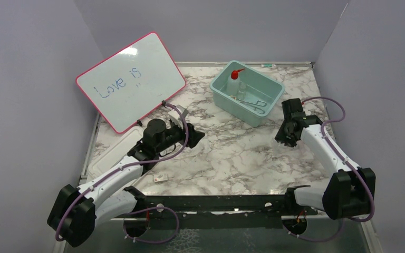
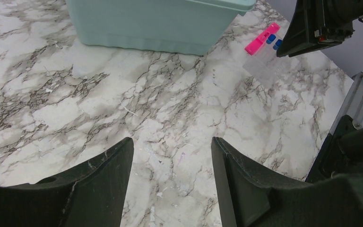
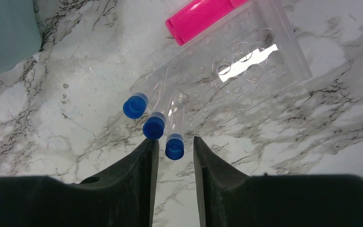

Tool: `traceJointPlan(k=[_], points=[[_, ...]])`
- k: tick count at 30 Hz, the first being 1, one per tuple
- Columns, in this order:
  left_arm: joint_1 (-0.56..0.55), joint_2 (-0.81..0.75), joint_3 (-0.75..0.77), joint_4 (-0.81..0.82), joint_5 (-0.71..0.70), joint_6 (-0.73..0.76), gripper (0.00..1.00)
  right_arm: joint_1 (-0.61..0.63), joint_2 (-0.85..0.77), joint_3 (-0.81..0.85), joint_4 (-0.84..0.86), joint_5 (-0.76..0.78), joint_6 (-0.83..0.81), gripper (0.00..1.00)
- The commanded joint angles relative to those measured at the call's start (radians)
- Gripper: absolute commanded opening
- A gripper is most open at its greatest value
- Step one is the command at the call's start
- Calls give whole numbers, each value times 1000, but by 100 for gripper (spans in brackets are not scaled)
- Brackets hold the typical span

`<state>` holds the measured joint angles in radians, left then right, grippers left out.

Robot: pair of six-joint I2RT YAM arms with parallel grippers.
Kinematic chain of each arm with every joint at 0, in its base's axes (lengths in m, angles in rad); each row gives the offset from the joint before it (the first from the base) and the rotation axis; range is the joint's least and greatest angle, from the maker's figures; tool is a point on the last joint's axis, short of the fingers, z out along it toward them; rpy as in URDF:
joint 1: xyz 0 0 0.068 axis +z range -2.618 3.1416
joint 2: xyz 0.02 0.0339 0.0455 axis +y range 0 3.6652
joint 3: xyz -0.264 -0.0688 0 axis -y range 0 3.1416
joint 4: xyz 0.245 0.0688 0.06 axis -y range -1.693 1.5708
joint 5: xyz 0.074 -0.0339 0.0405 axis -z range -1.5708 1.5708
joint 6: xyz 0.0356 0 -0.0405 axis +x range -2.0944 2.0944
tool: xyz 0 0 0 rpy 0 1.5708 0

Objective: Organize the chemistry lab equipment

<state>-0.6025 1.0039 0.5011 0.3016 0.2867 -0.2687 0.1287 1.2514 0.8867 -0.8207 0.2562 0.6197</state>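
Hovering over three blue-capped tubes (image 3: 154, 126) by a clear rack (image 3: 264, 56) on the tabletop (image 3: 75, 118), the right pincer (image 3: 175, 142) stands parted and empty, the left pincer (image 2: 171, 140) spread idle; next it likely must close on one tube for the teal bin (image 1: 232, 108) holding the squeeze bottle (image 1: 235, 80).

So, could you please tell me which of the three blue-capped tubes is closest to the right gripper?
The rightmost tube, its cap right between the gripper fingertips; the other two lie further left.

Left gripper (image 2: 171, 141) is held high, jaws spread wide; right gripper (image 3: 175, 140) points down, jaws parted by a narrow gap.
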Motion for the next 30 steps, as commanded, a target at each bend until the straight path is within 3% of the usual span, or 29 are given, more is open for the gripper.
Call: traceJointPlan(k=[1, 9, 15, 18, 22, 27, 30], points=[[-2, 5, 35, 22, 6, 5, 64, -9, -10, 24, -5, 8, -12, 38], [-2, 1, 49, -2, -60, -15, 64, -9, -50, 159, -73, -33, -75, 41], [-2, -7, 112, -147, -351, -67, 65, 22, -72, 240, -66, -141, -88, 42], [0, -14, 150, -270, -538, -117, 65, 128, -68, 271, -43, -131, -59, 43], [11, -11, 181, -450, -701, -209, 66, 358, -25, 295, 13, -81, -9, 43], [59, -7, 209, -608, -755, -344, 65, 574, 109, 289, 159, -57, -10, 43], [87, -35, 251, -644, -808, -353, 65, 662, 236, 306, 296, -101, -55, 44]])
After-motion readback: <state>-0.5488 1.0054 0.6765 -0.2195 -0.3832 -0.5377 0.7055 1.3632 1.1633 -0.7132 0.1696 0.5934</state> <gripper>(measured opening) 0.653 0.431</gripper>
